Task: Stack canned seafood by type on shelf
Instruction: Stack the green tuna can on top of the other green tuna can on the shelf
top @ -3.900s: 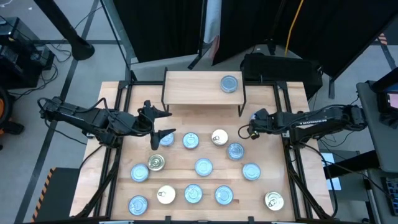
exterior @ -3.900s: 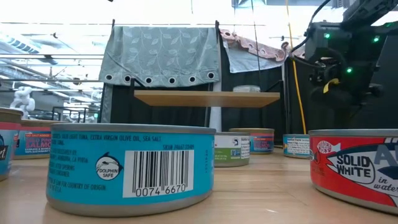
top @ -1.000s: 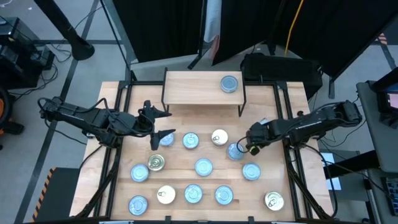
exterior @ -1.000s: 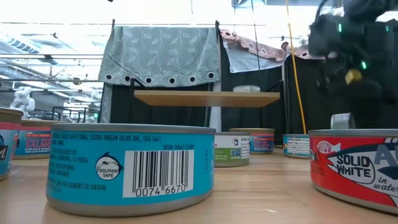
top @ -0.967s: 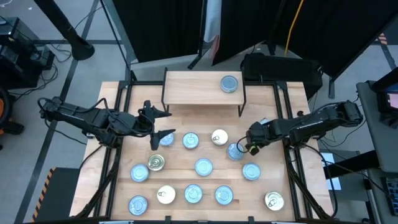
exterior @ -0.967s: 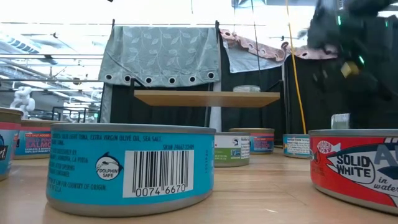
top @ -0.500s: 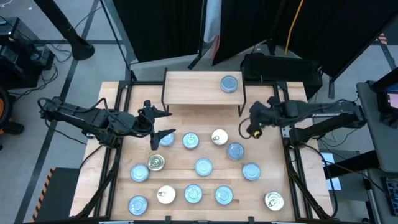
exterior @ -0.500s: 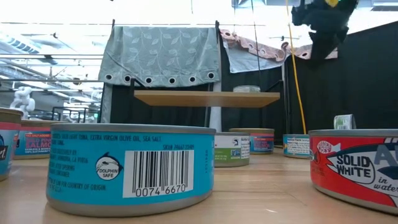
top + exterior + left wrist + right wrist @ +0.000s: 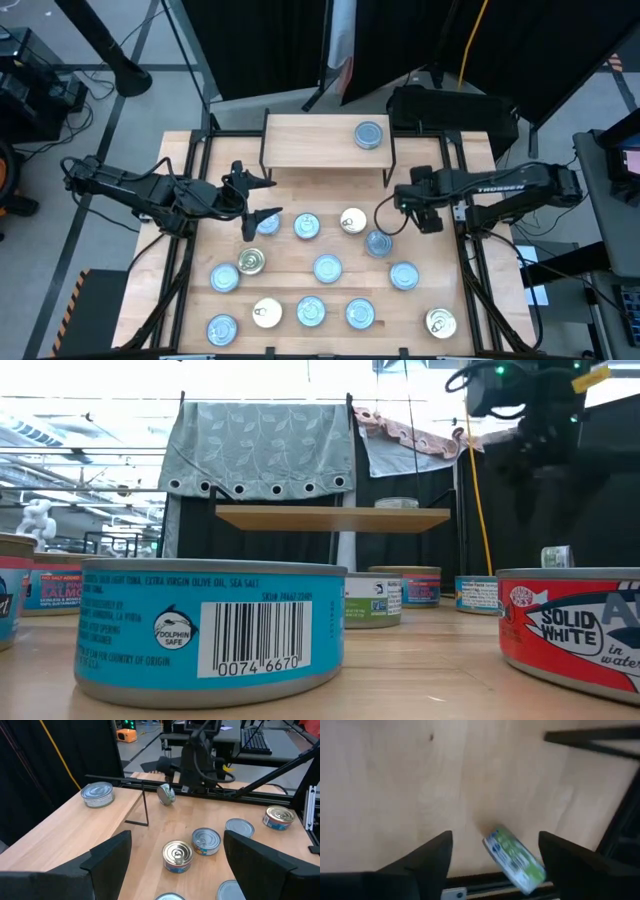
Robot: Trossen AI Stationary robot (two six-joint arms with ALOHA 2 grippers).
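Observation:
Several flat round tins lie lid-up on the wooden table [image 9: 430, 290], most with blue lids, such as one [image 9: 378, 243], and some with gold lids [image 9: 352, 221]. One tin [image 9: 369, 134] sits on the shelf [image 9: 320, 142]. A green-sided tin [image 9: 515, 859] [image 9: 166, 794] stands tilted on its edge on the table beside the shelf's right legs. My right gripper [image 9: 424, 212] [image 9: 495, 836] hangs open above it, pointing down, with nothing between its fingers. My left gripper [image 9: 262, 198] [image 9: 177, 835] waits open over the table's left half.
The shelf's thin black legs [image 9: 145, 807] stand close to the tilted tin. A black frame rail [image 9: 462, 250] runs along the table's right side. In the low view a blue tin [image 9: 210, 628] and a red tin [image 9: 575, 628] stand near the table's front edge.
My right gripper has risen from the table beside the blue tin, gone toward the far edge and back a little, rolled about its own axis, and opened. The green-sided tin on its edge now shows behind the red tin in the low view.

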